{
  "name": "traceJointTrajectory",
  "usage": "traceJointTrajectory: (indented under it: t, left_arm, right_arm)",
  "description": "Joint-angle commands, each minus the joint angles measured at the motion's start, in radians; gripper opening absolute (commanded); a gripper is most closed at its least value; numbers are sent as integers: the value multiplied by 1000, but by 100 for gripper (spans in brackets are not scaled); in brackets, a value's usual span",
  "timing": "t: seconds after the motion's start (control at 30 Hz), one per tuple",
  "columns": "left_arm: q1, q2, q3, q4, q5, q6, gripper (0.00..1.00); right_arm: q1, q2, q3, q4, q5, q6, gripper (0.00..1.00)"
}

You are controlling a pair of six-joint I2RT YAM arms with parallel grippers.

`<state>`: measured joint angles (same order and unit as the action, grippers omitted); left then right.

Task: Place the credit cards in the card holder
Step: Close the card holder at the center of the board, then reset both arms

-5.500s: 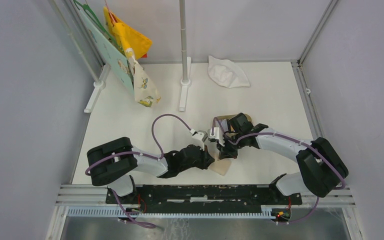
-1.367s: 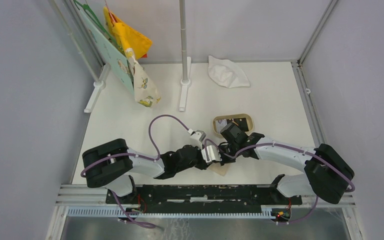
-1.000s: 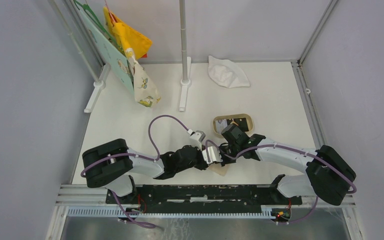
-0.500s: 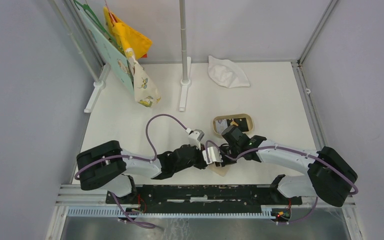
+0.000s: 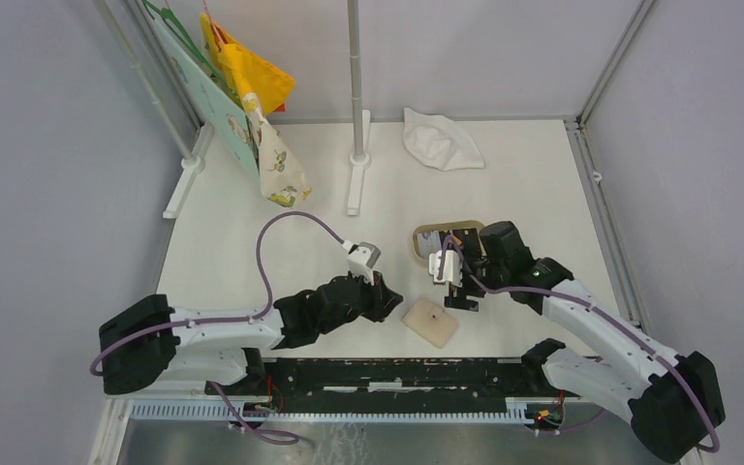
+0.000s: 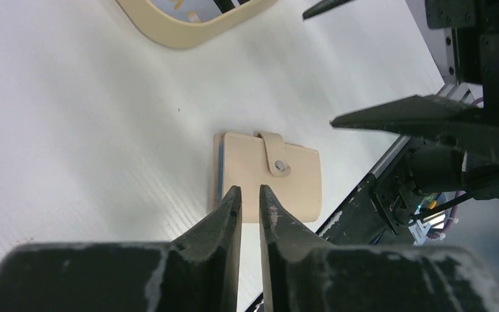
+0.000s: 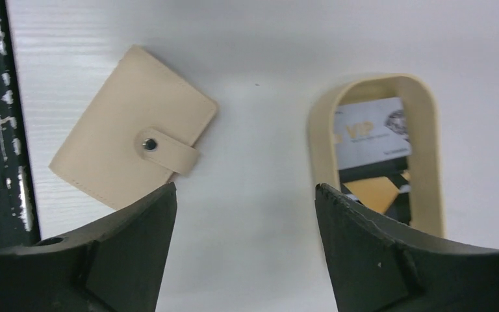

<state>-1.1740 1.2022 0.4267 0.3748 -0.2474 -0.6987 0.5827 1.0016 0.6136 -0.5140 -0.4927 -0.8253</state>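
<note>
The card holder [image 5: 430, 323] lies closed on the table near the front edge, beige, its strap snapped shut [image 6: 269, 175] [image 7: 133, 153]. No gripper touches it. The credit cards sit in the tan oval tray [image 5: 418, 244]: a grey-white one [image 7: 373, 133], a black one [image 7: 370, 172] and an orange one [image 7: 373, 195]. My left gripper [image 5: 390, 302] hovers just left of the holder, its jaws [image 6: 249, 188] parted by a narrow slit with nothing between them. Between holder and tray, my right gripper [image 5: 459, 291] stands wide open and empty [image 7: 245, 188].
A white post on a base [image 5: 356, 145] stands behind the arms. A crumpled white cloth [image 5: 441, 139] lies at the back. Bags hang on a rack [image 5: 252, 107] at the back left. The black rail [image 5: 387, 373] runs along the front edge.
Both grippers have let go and drawn away from the card holder, the left one leftward, the right one back and rightward. The right jaws opened wide; the left parted slightly. The holder now lies uncovered.
</note>
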Motion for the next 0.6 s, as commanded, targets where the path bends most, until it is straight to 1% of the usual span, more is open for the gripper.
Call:
traceJointTrajectory:
  t: [0.0, 0.07, 0.1, 0.17, 0.2, 0.23, 0.27, 0.3, 0.37, 0.47, 0.57]
  left_arm:
    - [-3, -113, 56, -123, -60, 80, 26]
    - [-2, -174, 65, -174, -80, 98, 34]
    - [-2, -209, 70, -202, -93, 104, 40]
    - [-1, -280, 79, -253, -129, 116, 53]
    - [-1, -317, 81, -272, -148, 123, 60]
    - [-1, -353, 81, -288, -171, 129, 69]
    - [2, -389, 81, -302, -201, 134, 79]
    - [8, -436, 87, -319, -221, 142, 89]
    - [17, -497, 104, -345, -253, 163, 99]
    - [49, -558, 177, -423, -268, 202, 100]
    - [69, -579, 252, -480, -260, 236, 100]
  right_arm:
    - [-68, -81, 73, 36, 16, 43, 87]
    - [-87, -117, 97, 75, 87, 70, 95]
    - [-97, -137, 105, 108, 138, 94, 98]
    - [-113, -177, 128, 197, 257, 169, 98]
    - [-114, -196, 137, 242, 350, 229, 98]
    - [-115, -211, 148, 292, 443, 286, 98]
    - [-115, -223, 160, 319, 495, 320, 98]
    - [-116, -234, 176, 339, 533, 346, 98]
    - [-116, -252, 213, 346, 536, 386, 98]
    - [-115, -271, 276, 303, 437, 399, 98]
    - [-120, -277, 306, 273, 362, 400, 98]
